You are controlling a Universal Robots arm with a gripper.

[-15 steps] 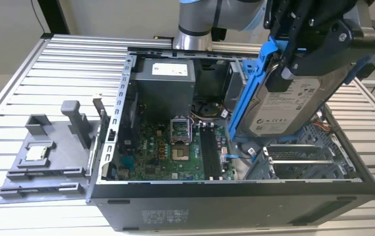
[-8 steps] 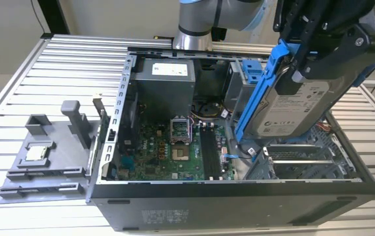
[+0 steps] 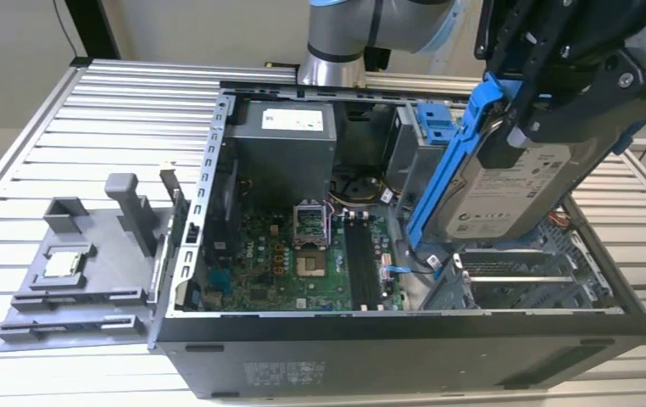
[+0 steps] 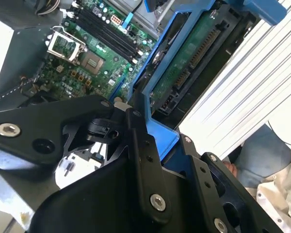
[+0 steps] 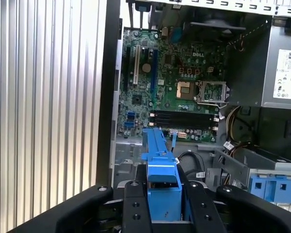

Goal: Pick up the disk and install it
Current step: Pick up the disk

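Gripping the disk (image 3: 523,193), tool (image 3: 540,127) above open computer case (image 3: 414,349) (on ribbed metal table (image 3: 97,110)).

The disk (image 3: 515,191) is showing silver-grey metal with a white label, and its carrier rail (image 3: 455,161) is standing out bright blue against the matte black tool (image 3: 543,119). The motherboard (image 3: 300,246) is showing green, the case (image 3: 414,356) is looking dark grey, the bench (image 3: 97,110) is gleaming silver in parallel ribbed stripes, and the fixture (image 3: 86,280) is showing plain grey
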